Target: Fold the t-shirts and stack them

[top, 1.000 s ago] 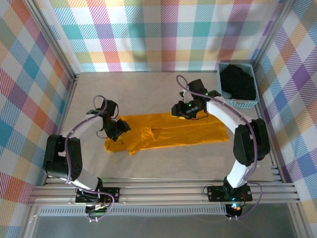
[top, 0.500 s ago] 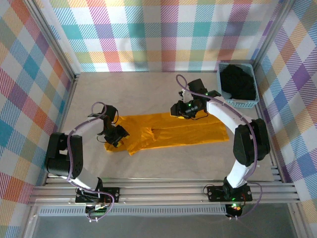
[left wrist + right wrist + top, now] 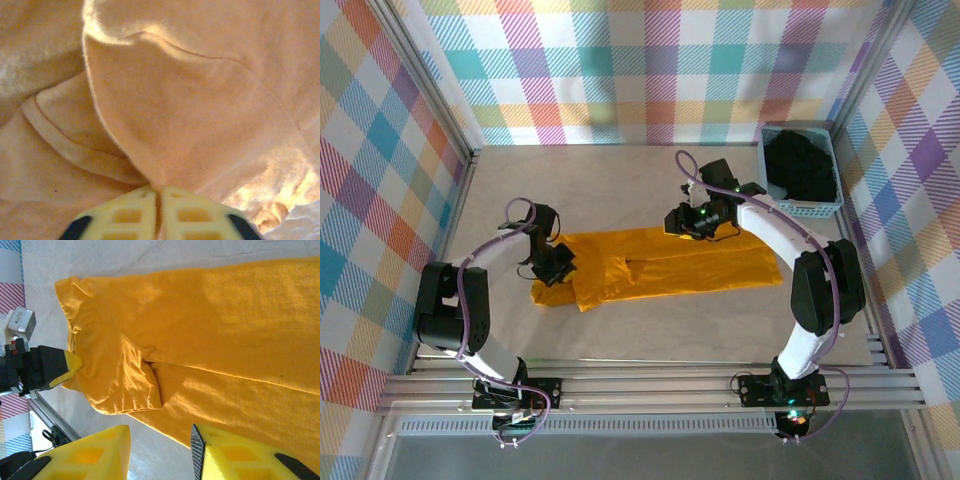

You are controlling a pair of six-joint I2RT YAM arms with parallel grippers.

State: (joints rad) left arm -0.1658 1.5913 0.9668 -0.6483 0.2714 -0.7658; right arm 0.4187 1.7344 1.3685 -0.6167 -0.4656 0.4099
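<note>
On the table, the orange shirt lies stretched out left to right. Left gripper is pinched tight on a fold at its left end. Right gripper is over the shirt's far edge, jaws apart, gripping nothing. Black garment sits in the blue basket.

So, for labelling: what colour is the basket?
Light blue basket, clearest in the top view.

Top cam overhead; wrist cams close, prob. sharing shirt.
</note>
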